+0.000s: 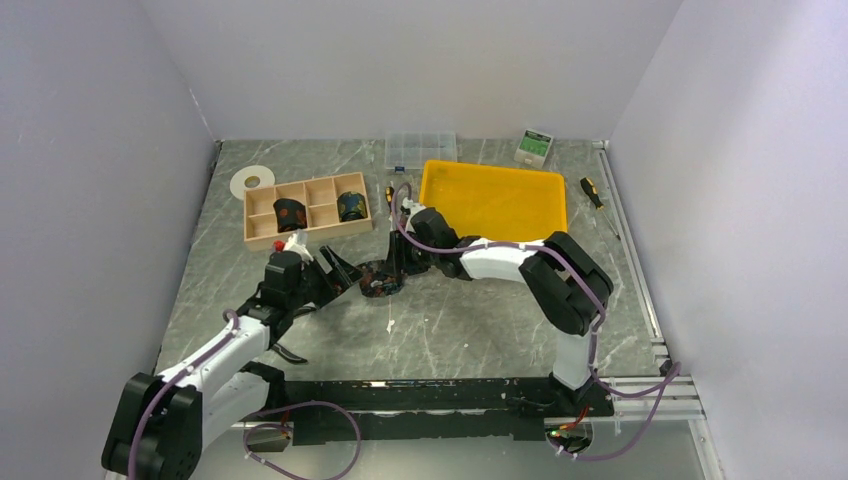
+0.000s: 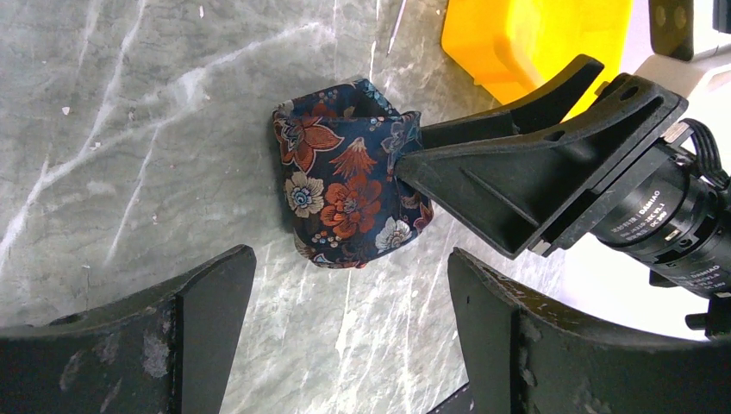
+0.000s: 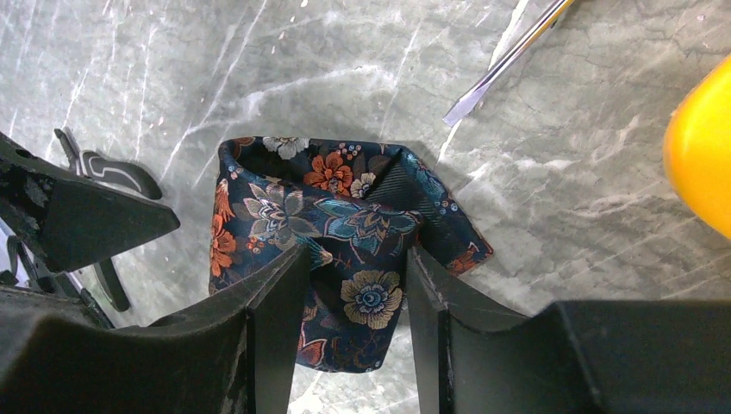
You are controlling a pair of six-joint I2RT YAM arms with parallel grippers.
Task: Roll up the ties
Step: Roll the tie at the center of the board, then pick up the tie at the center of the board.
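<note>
A loosely coiled tie point(image 1: 380, 285) point(image 2: 340, 185) point(image 3: 345, 216), dark with orange, red and teal flowers, lies on the grey marbled surface point(image 1: 480, 320) between the two arms, just in front of the yellow tray point(image 1: 495, 200) point(image 2: 517, 43) point(image 3: 702, 147).

The right gripper point(image 1: 397, 262) point(image 3: 355, 259) reaches down onto the coil from the tray side. Its two fingers point(image 3: 276, 319) stand on either side of a fold of the fabric and are closing on it, the cloth filling the gap between them. In the left wrist view its fingertips meet the coil at the edge nearest the tray.

The left gripper point(image 1: 345, 272) point(image 2: 349, 276) hovers on the opposite side with its fingers spread wide. The coil sits just beyond its fingertips, and the fingers are not touching the fabric.

A screwdriver point(image 3: 504, 69) lies on the surface beyond the coil, its tip pointing towards it but apart from it.

Farther back and to the left sits a wooden divided box point(image 1: 308, 235). One rolled tie point(image 1: 290, 212) stands in a front compartment and a second rolled tie point(image 1: 350, 207) stands in the end compartment nearest the tray.
</note>
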